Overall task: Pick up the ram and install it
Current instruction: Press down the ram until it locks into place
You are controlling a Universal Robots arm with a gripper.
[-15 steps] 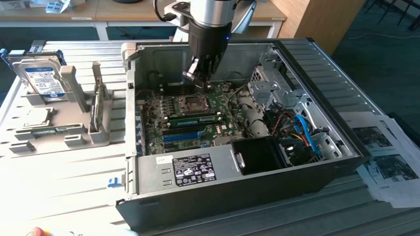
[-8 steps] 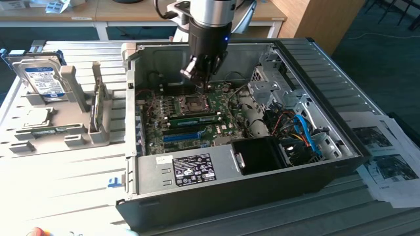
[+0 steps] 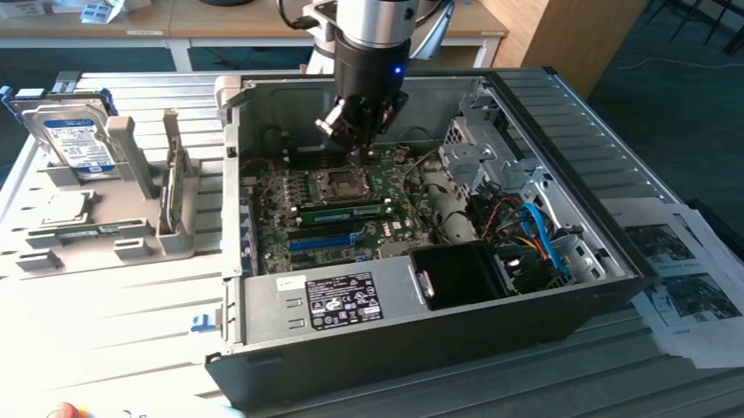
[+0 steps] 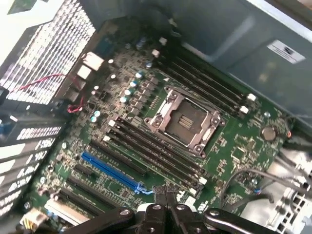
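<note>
The hard drive (image 3: 77, 139) stands upright in the grey tray (image 3: 139, 248) at the exterior view's left; its blue-and-white label is too small to read. At its 6 o'clock the ram (image 3: 87, 232) lies flat on the tray, a narrow green stick. On the open computer case (image 3: 605, 174), a black-and-white sticker (image 3: 345, 299) cannot be read. The gripper (image 3: 361, 150) hangs over the motherboard (image 3: 402, 218) near the processor socket (image 3: 343, 183), fingers (image 4: 165, 197) clenched with nothing visibly between them. The ram sits well apart, at the gripper's 8 o'clock. Printed sheets (image 3: 692, 279) lie at the right.
</note>
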